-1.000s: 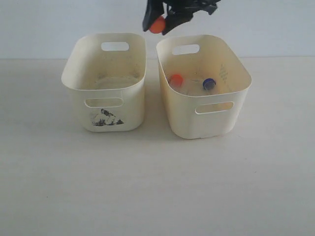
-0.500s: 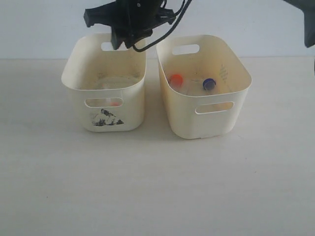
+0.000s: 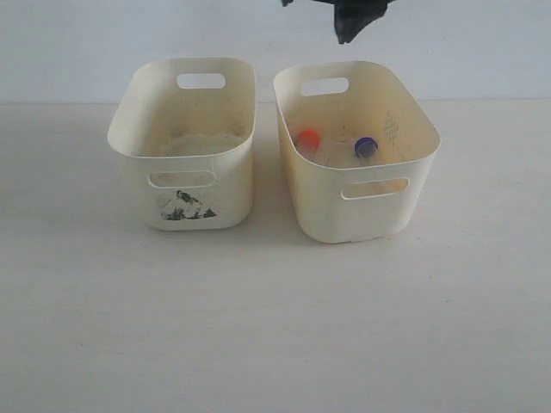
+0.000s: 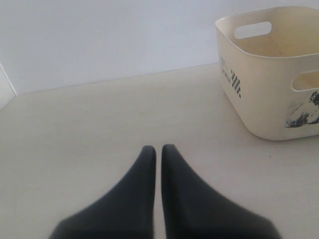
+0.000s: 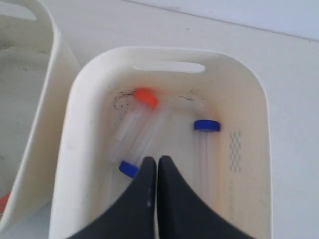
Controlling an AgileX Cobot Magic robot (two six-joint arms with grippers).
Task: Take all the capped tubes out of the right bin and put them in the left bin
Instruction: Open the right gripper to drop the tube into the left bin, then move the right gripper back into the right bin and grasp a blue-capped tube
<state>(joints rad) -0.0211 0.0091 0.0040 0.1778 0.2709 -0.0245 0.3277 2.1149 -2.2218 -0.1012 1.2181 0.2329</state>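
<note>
A pale matt desk [image 3: 275, 327] runs back to a plain white wall [image 3: 86, 43]. The right hand [image 5: 157, 160] hangs above the right bin [image 5: 169, 54], its two dark fingers pressed together with nothing between them. Straight below the fingertips lies a blue-capped tube [image 5: 128, 169]. Beyond it an orange-capped tube [image 5: 145, 96] lies slantwise, and off to one side a second blue-capped tube [image 5: 207, 125] lies along the bin wall with the dotted mark. That makes three to shift, by my count. Farther out stands the left bin [image 5: 30, 64], where an orange fleck [image 5: 3, 201] at the frame's edge hints at a tube already inside. The left hand [image 4: 155, 149] hovers low over bare desk, likewise closed and empty, well apart from that bin.

The tubes look light, stiff and slick, and a clear round body would probably roll or squirt out of a pinch. The cap end seems the surest hold, taken across its width once the fingers open.
</note>
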